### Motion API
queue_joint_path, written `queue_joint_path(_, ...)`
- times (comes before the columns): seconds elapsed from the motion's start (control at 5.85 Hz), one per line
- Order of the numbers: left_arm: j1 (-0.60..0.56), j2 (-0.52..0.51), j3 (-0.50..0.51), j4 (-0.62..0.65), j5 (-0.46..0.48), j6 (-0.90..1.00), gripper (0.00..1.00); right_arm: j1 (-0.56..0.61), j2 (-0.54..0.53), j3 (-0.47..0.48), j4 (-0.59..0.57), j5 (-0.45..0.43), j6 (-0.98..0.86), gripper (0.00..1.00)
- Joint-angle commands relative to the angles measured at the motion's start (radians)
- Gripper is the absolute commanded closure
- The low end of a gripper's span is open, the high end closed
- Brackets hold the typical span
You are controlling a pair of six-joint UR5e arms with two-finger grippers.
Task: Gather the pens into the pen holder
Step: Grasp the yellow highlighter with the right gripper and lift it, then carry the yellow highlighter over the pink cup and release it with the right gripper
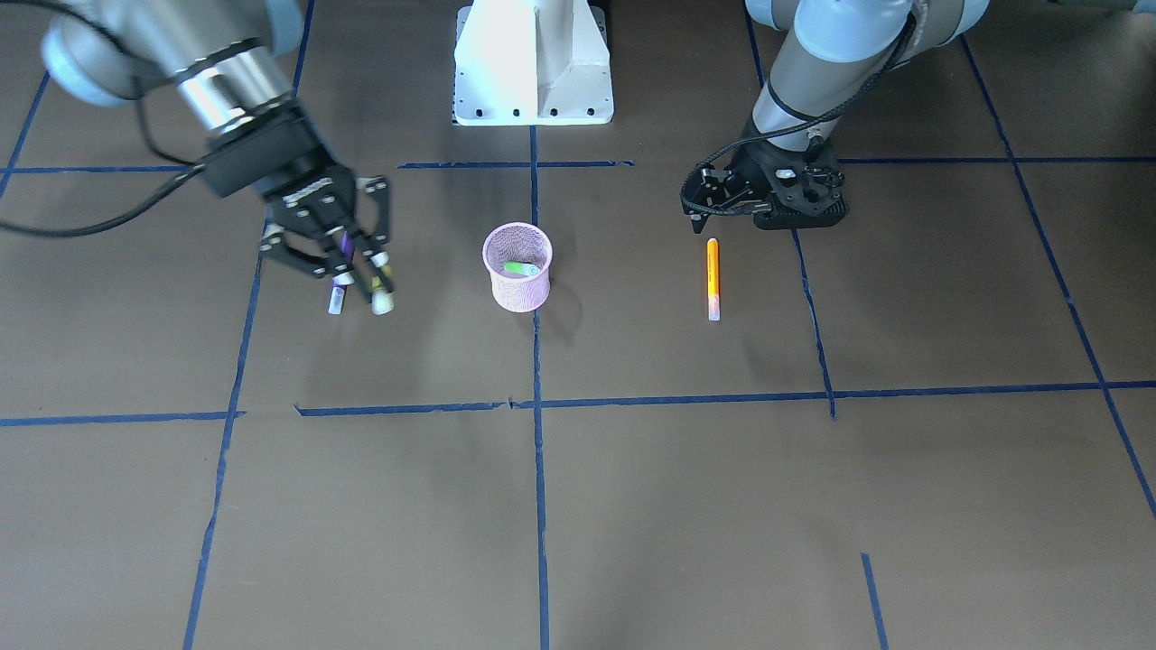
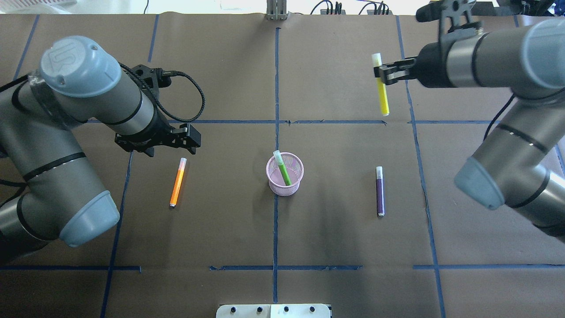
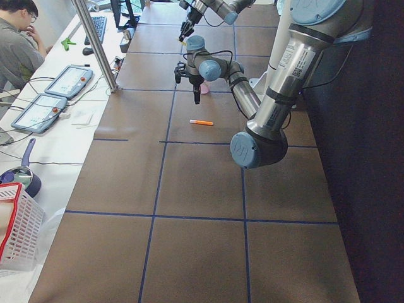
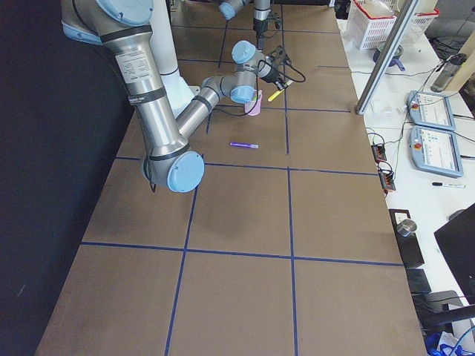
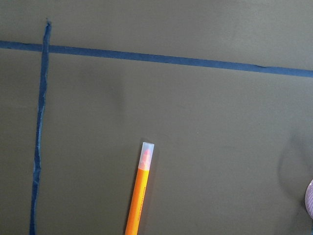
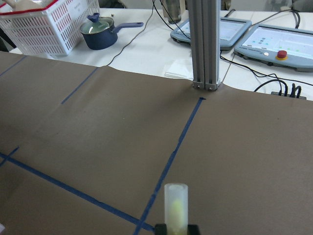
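- Front-facing view: the right claw [image 1: 366,275] hangs raised over the brown paper-covered worktop [image 1: 632,506]. It is clamped on a slim yellow marker pen [image 1: 380,293] close to the pen's pale cap. A slim purple marker pen [image 1: 338,296] lies flat on the worktop, and this claw partly overlaps it in the picture. The small round pink wire-mesh pen holder [image 1: 519,291] stands off to this claw's side, between the two claws. A bright green marker pen [image 1: 521,268] leans inside it. The left claw [image 1: 695,212] hangs raised, its jaws apparently spread and holding nothing. A slim orange marker pen [image 1: 713,280] lies just past its tips, on the side away from the robot's base.
- Overhead view: the yellow pen [image 2: 383,95] slants down from the right claw [image 2: 383,73] towards the robot. The purple pen [image 2: 380,192] lies apart from that claw, on the robot's side of it. The orange pen [image 2: 177,183] lies just beside the left claw [image 2: 187,137].
- Right-side view: the yellow pen [image 4: 274,95] is held tilted near the holder [image 4: 254,104].
- Left wrist view: the orange pen [image 5: 139,196] lies below the claw, cap end farthest away. No fingertips show in this view.
- Right wrist view: the yellow pen's pale cap sticks up from between the claw's closed tips.
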Motion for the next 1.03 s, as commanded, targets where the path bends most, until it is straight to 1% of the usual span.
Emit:
queue_joint_path(0.0, -0.003, 0.002, 0.004, 0.002, -0.006, -0.002, 0.0, -0.203, 0.039, -0.037, -0.002, -0.296, 0.036, 1.0)
queue_joint_path(0.17, -0.002, 0.002, 0.007, 0.002, -0.006, -0.002, 0.0, -0.231, 0.1, -0.123, 0.0, -0.349, 0.085, 1.0)
queue_joint_path(0.34, 0.0, 0.002, 0.009, 0.001, -0.006, -0.002, 0.0, -0.273, 0.102, -0.125, 0.001, -0.41, 0.099, 1.0)
queue_joint_path(0.51, 0.0, 0.002, 0.013, 0.001, -0.005, -0.002, 0.0, -0.29, 0.102, -0.124, 0.001, -0.42, 0.101, 1.0)
queue_joint_path(0.86, 0.002, 0.001, 0.016, 0.001, -0.005, -0.002, 0.0, -0.346, 0.09, -0.128, 0.003, -0.478, 0.101, 1.0)
